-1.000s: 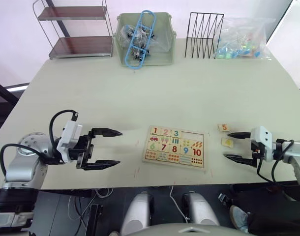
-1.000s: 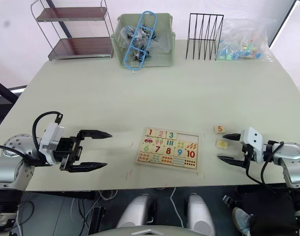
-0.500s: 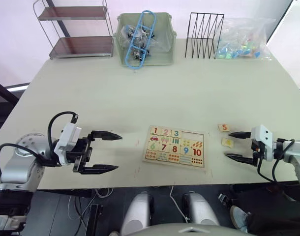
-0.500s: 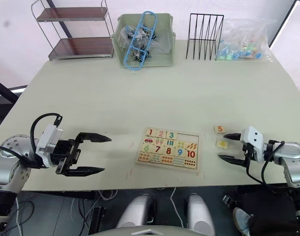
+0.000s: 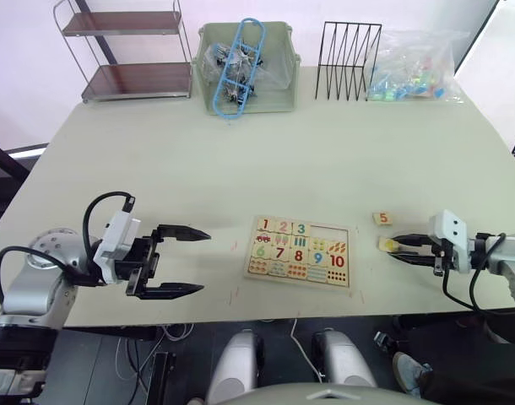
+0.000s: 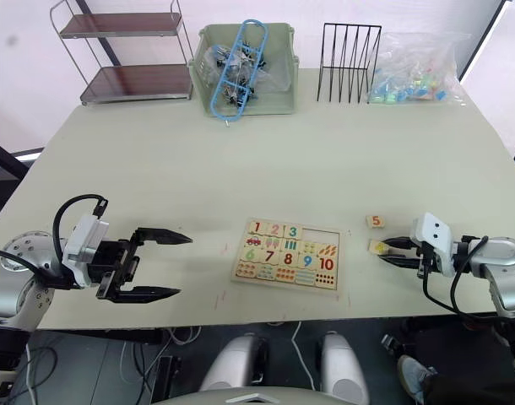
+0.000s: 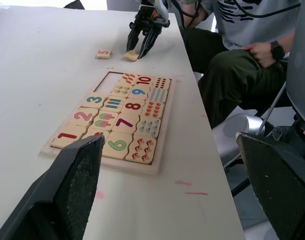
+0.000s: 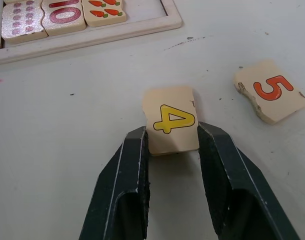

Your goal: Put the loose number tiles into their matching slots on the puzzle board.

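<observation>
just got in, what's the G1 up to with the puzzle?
It is filling the number row of the puzzle board. Tiles 1, 2 and 3 sit in their slots; the two slots beside the 3 are bare. The right gripper has its fingers on either side of the 4 tile, which lies on the table right of the board. The 5 tile lies loose beside it. The left gripper hovers open, left of the board, holding nothing.
</observation>
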Controlling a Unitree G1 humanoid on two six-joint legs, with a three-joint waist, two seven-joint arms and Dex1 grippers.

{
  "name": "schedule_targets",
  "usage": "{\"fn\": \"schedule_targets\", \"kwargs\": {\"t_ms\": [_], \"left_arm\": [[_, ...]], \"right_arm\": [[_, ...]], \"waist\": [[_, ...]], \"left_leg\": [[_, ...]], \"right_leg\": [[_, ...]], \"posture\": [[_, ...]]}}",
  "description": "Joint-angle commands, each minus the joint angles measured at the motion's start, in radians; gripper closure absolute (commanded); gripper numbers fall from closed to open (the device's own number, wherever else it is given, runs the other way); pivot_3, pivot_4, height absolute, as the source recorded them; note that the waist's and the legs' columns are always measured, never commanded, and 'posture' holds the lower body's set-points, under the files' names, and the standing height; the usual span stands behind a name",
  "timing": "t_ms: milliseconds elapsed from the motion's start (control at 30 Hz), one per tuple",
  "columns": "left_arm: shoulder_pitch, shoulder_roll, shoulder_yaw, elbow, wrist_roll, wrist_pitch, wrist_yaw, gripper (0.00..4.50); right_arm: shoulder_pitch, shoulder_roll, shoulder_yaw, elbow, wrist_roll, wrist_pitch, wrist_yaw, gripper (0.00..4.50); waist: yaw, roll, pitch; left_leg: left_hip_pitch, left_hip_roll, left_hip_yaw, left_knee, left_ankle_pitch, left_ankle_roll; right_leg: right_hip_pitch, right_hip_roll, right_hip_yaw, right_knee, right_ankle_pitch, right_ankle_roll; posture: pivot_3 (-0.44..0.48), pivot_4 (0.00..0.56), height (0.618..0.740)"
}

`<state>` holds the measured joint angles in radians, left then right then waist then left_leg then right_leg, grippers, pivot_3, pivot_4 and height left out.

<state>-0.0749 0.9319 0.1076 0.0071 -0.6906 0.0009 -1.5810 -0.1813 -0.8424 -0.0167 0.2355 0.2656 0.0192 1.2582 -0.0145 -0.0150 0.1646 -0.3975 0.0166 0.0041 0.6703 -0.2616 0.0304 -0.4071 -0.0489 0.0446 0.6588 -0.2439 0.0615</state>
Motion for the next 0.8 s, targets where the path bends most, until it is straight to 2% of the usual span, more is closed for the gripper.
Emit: {"fn": "schedule_targets", "kwargs": {"t_ms": [33, 367, 533, 800], "left_arm": [[0.003, 0.003, 0.022, -0.037, -0.017, -0.001, -0.033, 0.0], [0.012, -0.013, 0.046, -0.029, -0.005, 0.002, -0.021, 0.0], [0.02, -0.047, 0.075, -0.042, 0.006, 0.006, 0.051, 0.0], [0.082, -0.077, 0.122, -0.106, 0.013, 0.023, 0.122, 0.0]], "right_arm": [[0.01, -0.007, 0.0, 0.004, -0.025, 0.016, -0.023, 3.63], [0.023, -0.026, 0.0, -0.236, 0.003, 0.178, -0.071, 3.63], [-0.038, -0.015, 0.044, -0.393, -0.01, 0.355, -0.151, 3.63], [-0.158, -0.041, 0.099, -0.52, 0.013, 0.604, -0.171, 3.63]], "waist": [[0.0, 0.0, 0.0], [0.0, 0.001, 0.001], [0.0, 0.001, 0.001], [0.001, 0.001, 0.001]], "left_leg": [[0.0, 0.0, 0.0, 0.0, 0.0, 0.0], [0.0, 0.0, 0.0, 0.0, 0.0, 0.0], [-0.001, 0.0, 0.001, 0.0, 0.0, 0.0], [-0.002, 0.0, 0.001, 0.0, 0.0, 0.0]], "right_leg": [[0.0, 0.0, 0.0, 0.0, 0.0, 0.0], [-0.001, 0.0, 0.0, 0.001, 0.0, 0.0], [-0.002, 0.0, 0.001, 0.001, 0.0, 0.0], [-0.002, 0.0, 0.001, 0.0, 0.0, 0.0]], "posture": [[0.0, 0.15, 0.74], [0.0, 0.15, 0.74], [0.0, 0.15, 0.74], [0.0, 0.15, 0.74]]}}
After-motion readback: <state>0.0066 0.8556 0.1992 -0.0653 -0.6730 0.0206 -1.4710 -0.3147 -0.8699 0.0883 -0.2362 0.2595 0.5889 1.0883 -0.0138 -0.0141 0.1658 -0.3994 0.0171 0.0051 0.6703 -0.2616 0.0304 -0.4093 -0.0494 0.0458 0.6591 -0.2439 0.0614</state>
